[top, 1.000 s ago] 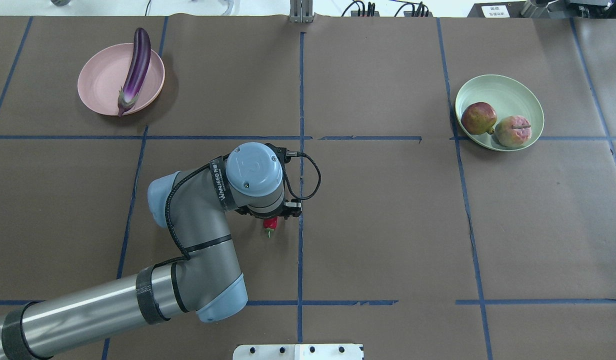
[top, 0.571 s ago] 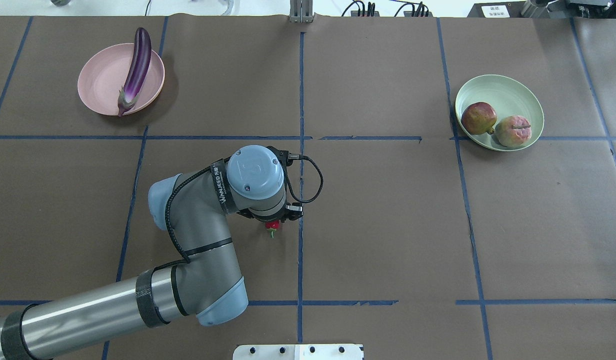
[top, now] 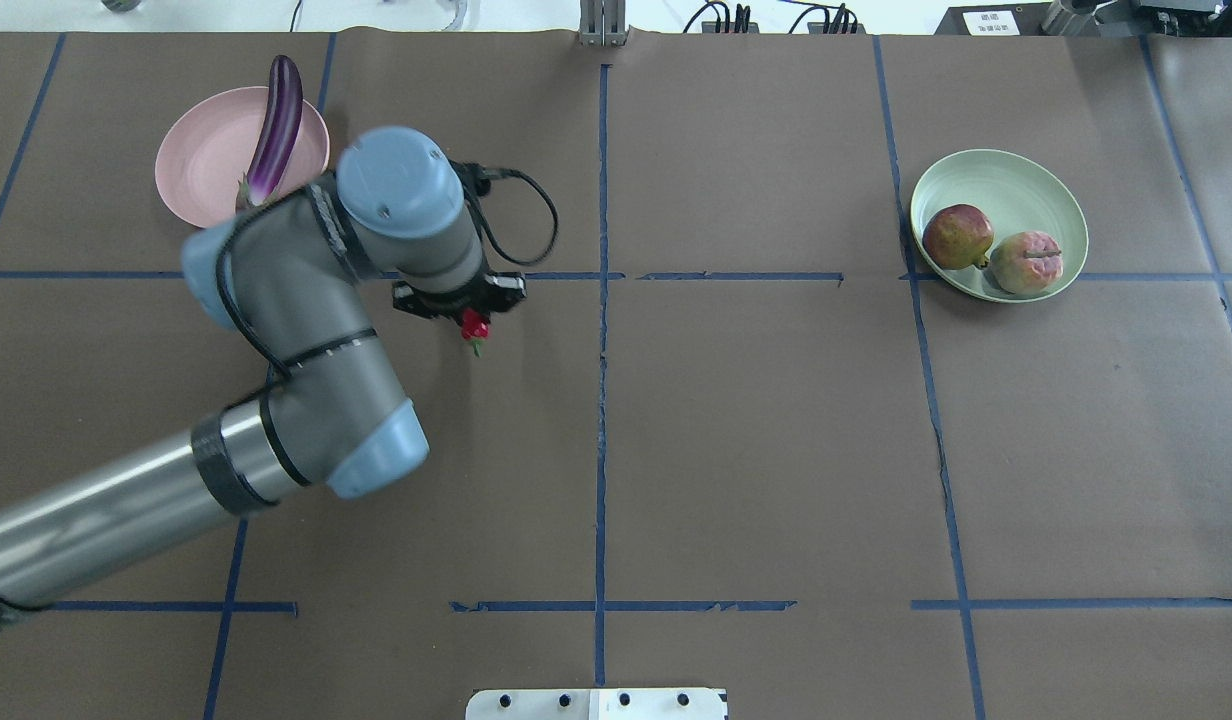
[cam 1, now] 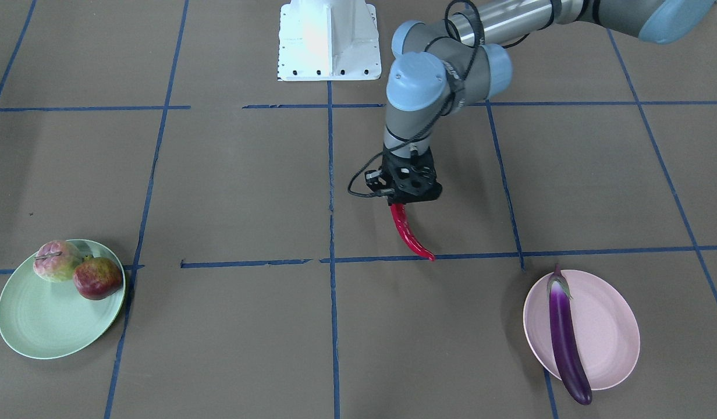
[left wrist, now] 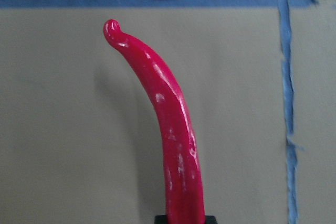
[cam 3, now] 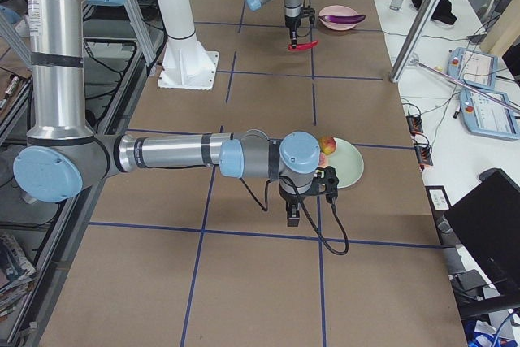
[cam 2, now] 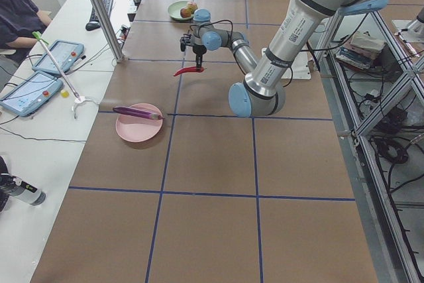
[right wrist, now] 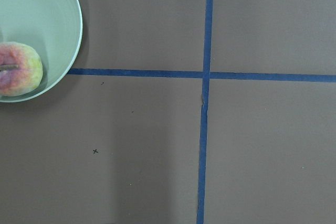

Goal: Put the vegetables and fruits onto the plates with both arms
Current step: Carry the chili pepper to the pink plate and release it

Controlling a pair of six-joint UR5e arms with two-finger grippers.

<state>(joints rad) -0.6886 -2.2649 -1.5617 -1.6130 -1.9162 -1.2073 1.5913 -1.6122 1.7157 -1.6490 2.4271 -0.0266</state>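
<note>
My left gripper (cam 1: 401, 201) is shut on the stem end of the red chili pepper (cam 1: 409, 234) and holds it above the table; the pepper sticks out sideways, also in the left wrist view (left wrist: 173, 129). In the overhead view the gripper (top: 473, 320) is right of the pink plate (top: 201, 155), where the purple eggplant (top: 279, 120) lies across the rim. The mint green plate (top: 1031, 190) holds the pomegranate-like fruit (top: 957, 236) and the pink-and-green fruit (top: 1026, 262). My right gripper (cam 3: 292, 215) shows only in the exterior right view, beside the green plate; I cannot tell its state.
The white base block (cam 1: 326, 41) sits at the robot's edge of the table. Blue tape lines cross the brown table cover. The right wrist view shows the green plate's rim (right wrist: 71, 9) and the pink-and-green fruit (right wrist: 18, 69).
My left arm has swung to the left and away from the robot with the chili pepper in its grip, toward the pink plate. Plates, eggplant and fruits have not moved.
</note>
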